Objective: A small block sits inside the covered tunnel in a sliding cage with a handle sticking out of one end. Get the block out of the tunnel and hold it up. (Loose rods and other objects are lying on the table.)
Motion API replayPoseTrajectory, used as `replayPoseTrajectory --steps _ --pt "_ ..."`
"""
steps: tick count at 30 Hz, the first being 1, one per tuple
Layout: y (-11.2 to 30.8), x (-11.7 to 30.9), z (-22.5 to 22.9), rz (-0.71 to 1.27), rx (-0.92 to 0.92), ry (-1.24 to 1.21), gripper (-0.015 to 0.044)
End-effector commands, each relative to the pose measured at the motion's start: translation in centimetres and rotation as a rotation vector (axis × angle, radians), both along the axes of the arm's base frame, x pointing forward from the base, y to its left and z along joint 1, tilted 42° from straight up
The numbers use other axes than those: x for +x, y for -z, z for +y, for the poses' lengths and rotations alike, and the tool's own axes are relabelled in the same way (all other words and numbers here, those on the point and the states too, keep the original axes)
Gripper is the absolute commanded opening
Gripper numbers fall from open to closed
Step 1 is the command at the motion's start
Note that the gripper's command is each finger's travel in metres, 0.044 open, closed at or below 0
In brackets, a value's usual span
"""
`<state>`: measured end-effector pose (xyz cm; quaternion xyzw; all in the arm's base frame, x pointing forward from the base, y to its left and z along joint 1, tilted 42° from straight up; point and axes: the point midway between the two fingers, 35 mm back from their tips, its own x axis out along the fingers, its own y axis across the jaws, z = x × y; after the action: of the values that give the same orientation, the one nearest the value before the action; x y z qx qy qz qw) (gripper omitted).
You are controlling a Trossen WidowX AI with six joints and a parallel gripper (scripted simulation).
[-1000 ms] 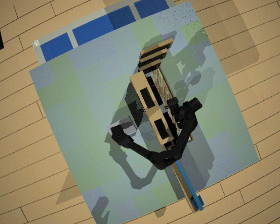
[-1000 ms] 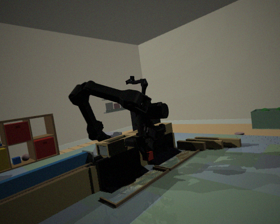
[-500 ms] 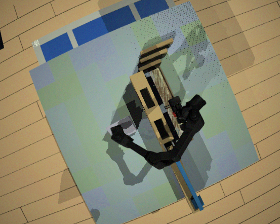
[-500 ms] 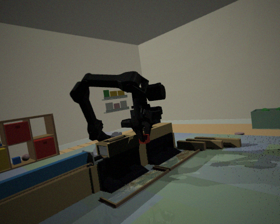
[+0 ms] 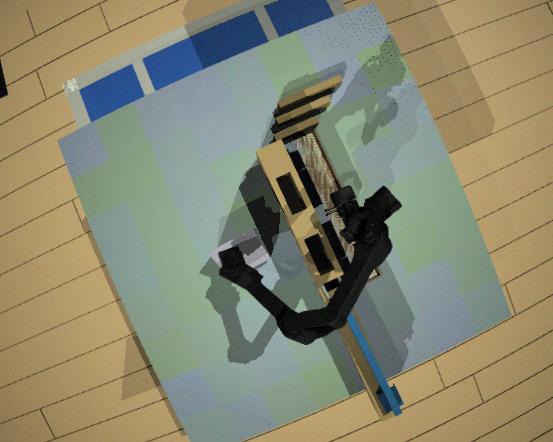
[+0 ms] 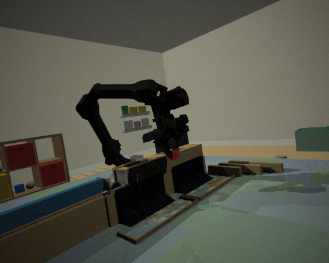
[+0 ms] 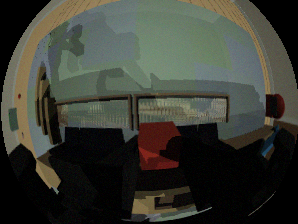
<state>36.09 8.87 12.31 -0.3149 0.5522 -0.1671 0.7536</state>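
Exterior view puts a green bin (image 6: 316,142) (image 7: 13,120) at three o'clock, past the patchwork mat (image 5: 172,250) (image 6: 257,226) (image 7: 175,45). The gripper (image 5: 332,210) (image 6: 172,155) (image 7: 157,137) apparently pinches a red block (image 6: 175,155) (image 7: 157,135).

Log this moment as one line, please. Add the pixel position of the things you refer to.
gripper (image 6: 173,157) (image 7: 157,137): shut on red block (image 6: 174,155) (image 7: 159,140) | block: out of tunnel (image 6: 184,149) | arm: above table

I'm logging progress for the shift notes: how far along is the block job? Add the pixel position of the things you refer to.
Looks done: the red block (image 6: 174,155) (image 7: 159,145) is out of the tunnel, near its wooden top (image 6: 194,147).
In hand: the hand (image 6: 171,155) (image 7: 157,137) grips it.
Left, probably: lifting it clearly higher.
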Motion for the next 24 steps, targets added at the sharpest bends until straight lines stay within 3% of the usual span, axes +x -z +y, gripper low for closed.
replayPoseTrajectory --steps 1,6,24 --pt "0.35 -0.36 1.07 -0.143 -0.005 -0.129 0.0000" --pt "0.36 -0.97 1.61 -0.263 -0.009 -0.209 0.0000" --pt "0.47 -0.41 1.56 -0.264 -0.008 -0.209 0.0000"
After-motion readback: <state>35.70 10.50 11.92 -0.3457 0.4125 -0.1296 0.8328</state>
